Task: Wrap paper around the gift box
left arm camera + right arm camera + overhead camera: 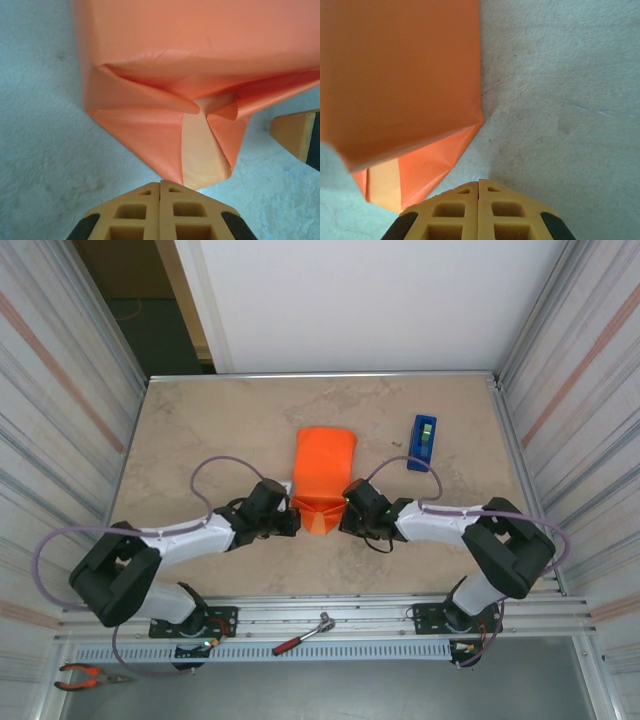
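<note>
At the bottom left of the top view, orange-handled pliers (88, 676) lie on the metal rail, and a red-handled ratchet (303, 635) lies at bottom centre. Above them, on the table (200, 430), both arms reach inward toward the middle of the frame. The left pincer (296, 521) is closed, its fingers pressed together with nothing between them. Its tip sits right at the point of a folded triangular flap, and I cannot tell if they touch. The right pincer (346, 514) is also closed and empty, just beside the flap's other side. The paper (323, 468) lies at the centre of the frame, folded around a boxy shape. The gift box is hidden inside it. The left wrist view shows creased folds and a paler strip running down the flap. A blue tape dispenser (423, 440) stands at upper right, well apart from the paper
</note>
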